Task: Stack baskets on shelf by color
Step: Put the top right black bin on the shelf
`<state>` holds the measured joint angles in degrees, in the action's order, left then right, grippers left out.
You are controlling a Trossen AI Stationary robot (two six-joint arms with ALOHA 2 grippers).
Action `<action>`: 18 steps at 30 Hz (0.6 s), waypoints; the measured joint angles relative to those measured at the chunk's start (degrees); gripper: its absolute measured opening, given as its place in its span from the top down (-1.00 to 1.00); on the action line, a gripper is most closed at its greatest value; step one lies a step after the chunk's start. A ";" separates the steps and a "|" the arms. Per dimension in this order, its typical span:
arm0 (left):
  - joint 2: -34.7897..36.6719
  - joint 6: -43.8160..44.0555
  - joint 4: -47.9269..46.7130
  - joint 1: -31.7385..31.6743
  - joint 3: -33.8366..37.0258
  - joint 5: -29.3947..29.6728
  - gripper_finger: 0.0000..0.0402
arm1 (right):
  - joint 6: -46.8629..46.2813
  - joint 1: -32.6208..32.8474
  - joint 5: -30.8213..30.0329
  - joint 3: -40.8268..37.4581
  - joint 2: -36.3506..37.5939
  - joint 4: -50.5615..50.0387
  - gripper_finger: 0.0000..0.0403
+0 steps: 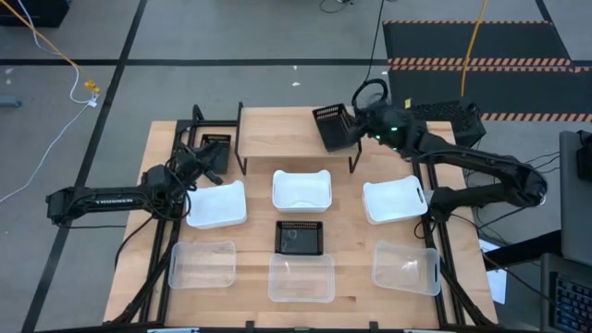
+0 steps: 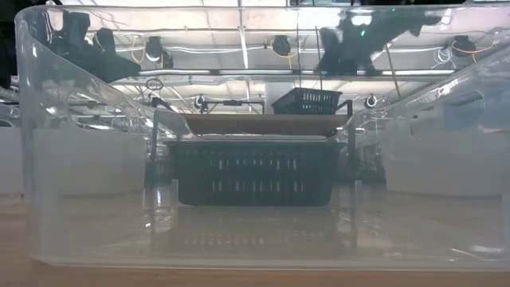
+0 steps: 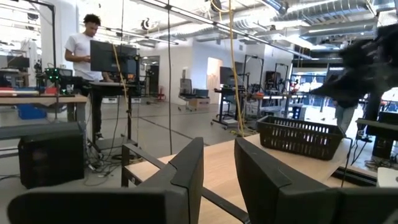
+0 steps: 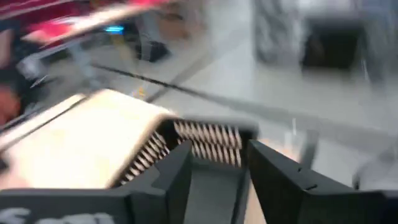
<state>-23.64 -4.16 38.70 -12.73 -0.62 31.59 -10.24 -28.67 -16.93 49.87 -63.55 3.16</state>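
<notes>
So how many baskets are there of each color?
Clear baskets: 3
White baskets: 3
Black baskets: 3 (one on the table, one by the left end effector, one at the right end effector)
Total: 9
</notes>
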 joint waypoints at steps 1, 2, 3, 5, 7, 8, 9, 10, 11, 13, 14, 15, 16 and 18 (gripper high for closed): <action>0.00 -0.02 0.00 0.00 0.00 0.00 0.54 | 6.79 0.27 4.32 0.01 1.48 1.20 0.21; 0.00 -0.28 0.00 0.00 0.00 0.00 0.54 | 12.67 0.67 9.46 0.07 2.58 1.59 0.21; 0.00 -0.72 0.00 0.00 0.00 0.00 0.54 | 17.84 1.12 13.97 0.11 3.45 1.03 0.20; 0.00 -1.81 0.02 0.00 0.00 0.00 0.54 | 25.47 2.00 17.84 0.11 4.33 -2.46 0.21; 0.00 -2.95 0.02 0.00 0.01 0.00 0.54 | 30.01 2.59 18.18 0.11 3.94 -7.44 0.23; 0.01 -3.38 0.02 0.00 0.01 -0.01 0.54 | 31.43 2.67 18.52 0.43 3.22 -10.26 0.24; 0.00 -3.70 0.04 0.00 0.00 -0.02 0.54 | 32.90 2.66 18.46 1.16 2.16 -12.33 0.24; 0.00 -4.08 0.08 0.00 0.00 -0.02 0.54 | 34.38 2.77 18.18 2.26 0.91 -14.23 0.24; 0.00 -4.67 0.41 -0.02 0.00 -0.02 0.54 | 35.86 2.83 17.89 3.69 -0.48 -16.43 0.25; 0.02 -5.35 1.33 -0.06 0.00 -0.02 0.54 | 38.42 2.84 17.98 7.65 -2.89 -19.59 0.25; 0.00 -5.84 2.01 -0.15 0.00 -0.05 0.54 | 39.60 2.89 18.46 9.73 -3.81 -20.88 0.25; 0.02 -6.05 2.66 -0.15 0.01 -0.06 0.54 | 40.88 2.90 18.72 11.78 -4.86 -22.61 0.25; 0.02 -6.09 3.28 -0.15 0.00 -0.07 0.54 | 42.17 2.94 18.81 13.67 -5.98 -24.50 0.25; 0.02 -6.24 3.65 -0.14 0.00 -0.12 0.54 | 43.82 2.79 20.49 16.49 -8.36 -28.56 0.25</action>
<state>-23.62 -10.41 42.34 -12.87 -0.62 31.47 33.58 -25.88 3.56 66.36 -71.90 -25.40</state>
